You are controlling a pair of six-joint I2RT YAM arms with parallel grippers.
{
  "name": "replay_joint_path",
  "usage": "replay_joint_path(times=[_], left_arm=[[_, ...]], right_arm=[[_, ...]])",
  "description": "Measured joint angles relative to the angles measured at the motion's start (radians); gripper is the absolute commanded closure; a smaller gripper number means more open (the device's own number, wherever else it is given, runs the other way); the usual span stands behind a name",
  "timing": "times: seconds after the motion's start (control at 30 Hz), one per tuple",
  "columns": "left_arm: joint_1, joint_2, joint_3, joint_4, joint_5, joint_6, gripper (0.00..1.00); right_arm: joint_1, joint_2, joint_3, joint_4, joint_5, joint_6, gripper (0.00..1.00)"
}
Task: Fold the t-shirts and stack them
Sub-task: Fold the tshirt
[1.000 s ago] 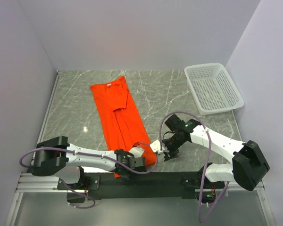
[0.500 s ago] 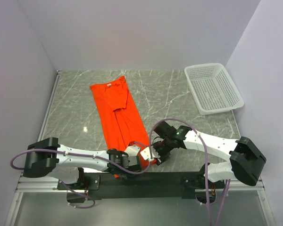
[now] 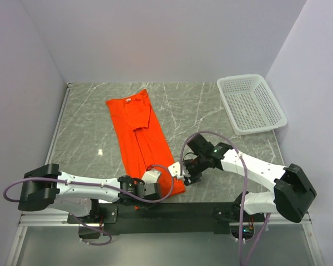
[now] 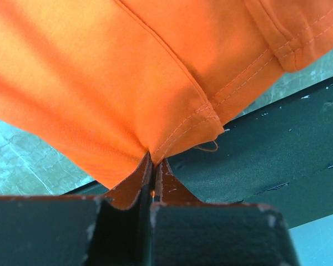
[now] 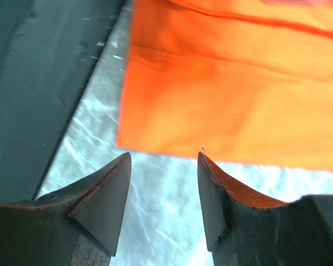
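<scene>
The orange-red t-shirt [image 3: 137, 124] lies in a long narrow strip on the marble table, collar at the far end and hem near the arms. My left gripper [image 3: 167, 173] is shut on the hem's near left corner [image 4: 180, 130], with the cloth pinched between its fingertips [image 4: 152, 159]. My right gripper [image 3: 184, 173] hovers open close to the right corner. In the right wrist view its two fingers [image 5: 114, 177] stand apart over bare marble, with nothing between them. The shirt's edge [image 5: 238, 100] lies just beyond their tips.
A white mesh basket [image 3: 251, 103] sits at the far right of the table. The black base rail [image 3: 172, 210] runs along the near edge, right behind the shirt's hem. Walls close in the table on the left, back and right.
The left arm has stretched out lower and further left while its gripper kept hold of the hem corner. The right gripper moved left towards that corner, still open.
</scene>
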Motion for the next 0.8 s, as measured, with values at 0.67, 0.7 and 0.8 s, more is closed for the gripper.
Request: replay_joint_path(times=[0.67,0.7,0.8], left_arm=[[0.004,-0.053,-0.045,0.042,0.001,-0.028,0.99],[0.005,-0.063,-0.053,0.048,0.001,-0.034,0.99],[0.007,-0.097,-0.08,0.068,0.001,-0.052,0.99]], right_arm=[[-0.05,-0.098,-0.117,-0.014,-0.037,-0.126,0.41],[-0.036,-0.098,-0.126,-0.011,-0.021,-0.127,0.42],[0.026,-0.098,-0.141,0.011,0.036,-0.126,0.42]])
